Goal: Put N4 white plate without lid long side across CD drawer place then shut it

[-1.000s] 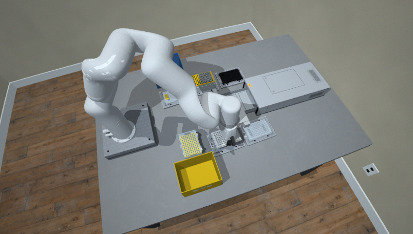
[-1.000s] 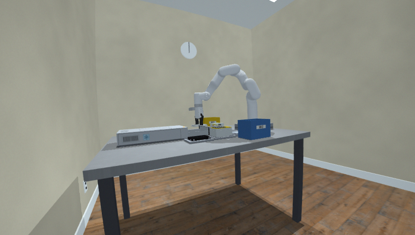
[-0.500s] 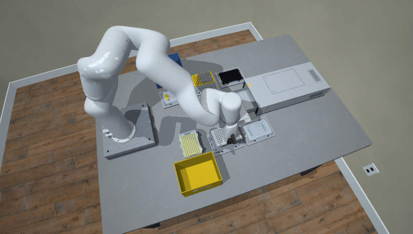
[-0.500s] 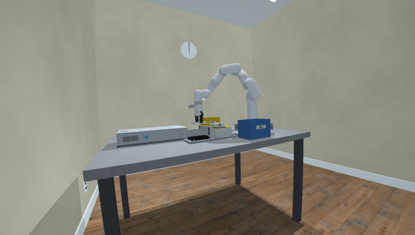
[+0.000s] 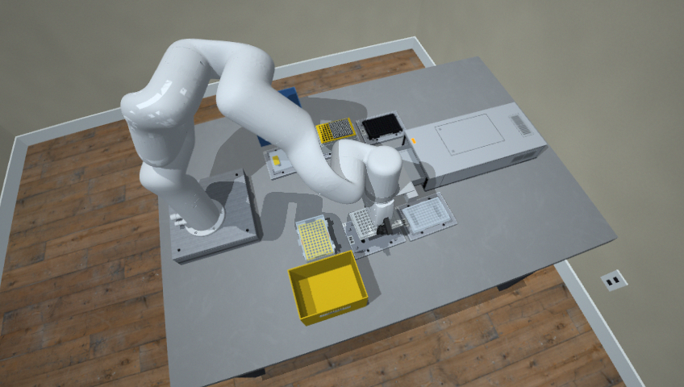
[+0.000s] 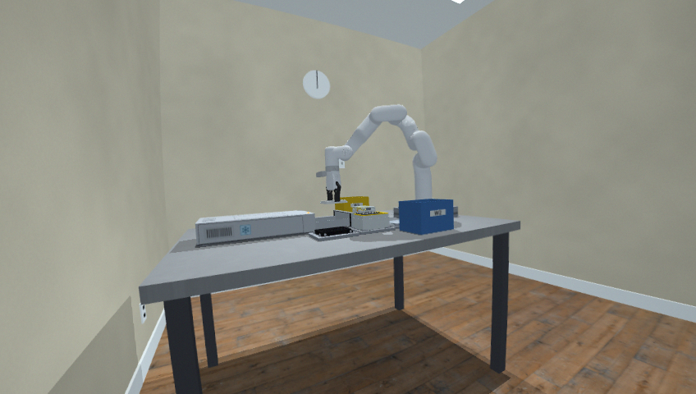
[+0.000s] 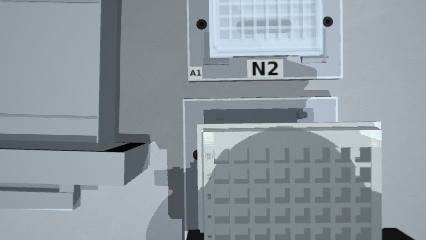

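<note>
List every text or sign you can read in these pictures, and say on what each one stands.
"N2": nest plate under the clear plate.
"A1": same nest's corner.
Snowflake sign: cooler.
Blue bin's label: blurred, perhaps "W2".
Yellow bin's front print: too small.
White plate's edge marks: unreadable.

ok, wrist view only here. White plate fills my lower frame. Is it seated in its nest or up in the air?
Observer: Up in the air. In the exterior view the white plate hangs flat in the gripper, above its nest.
Operator: Drawer state? I only see a grey edge on my left.
Observer: It is open. In the top view the cooler's lamp glows orange and the drawer stands pulled out toward the arm.
Operator: What is on the far side of N4 from N2?
Observer: In the top view there is a yellow plate in the next nest, and a yellow bin in front of it.
</note>
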Controlling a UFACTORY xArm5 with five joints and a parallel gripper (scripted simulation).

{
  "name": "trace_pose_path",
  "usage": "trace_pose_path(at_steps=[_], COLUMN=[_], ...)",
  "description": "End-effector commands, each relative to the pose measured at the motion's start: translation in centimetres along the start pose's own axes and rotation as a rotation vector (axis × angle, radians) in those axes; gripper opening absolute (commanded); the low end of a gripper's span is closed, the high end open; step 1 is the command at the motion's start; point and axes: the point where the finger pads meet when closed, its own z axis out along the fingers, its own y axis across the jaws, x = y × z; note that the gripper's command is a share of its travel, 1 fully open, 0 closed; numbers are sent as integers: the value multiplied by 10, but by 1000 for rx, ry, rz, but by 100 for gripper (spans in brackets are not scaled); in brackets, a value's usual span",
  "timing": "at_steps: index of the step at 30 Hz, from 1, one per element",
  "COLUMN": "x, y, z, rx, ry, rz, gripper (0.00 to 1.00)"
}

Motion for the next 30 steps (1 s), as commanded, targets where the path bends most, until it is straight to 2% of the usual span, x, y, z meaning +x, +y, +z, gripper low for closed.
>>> trace_pose_path(at_steps=[1,24,30], x=[1,1,1], y=[0,0,0], z=[-7,-42,-42], rx=[-3,-3,-3], ry=[2,2,2], rz=[0,0,0], gripper=[0,0,0])
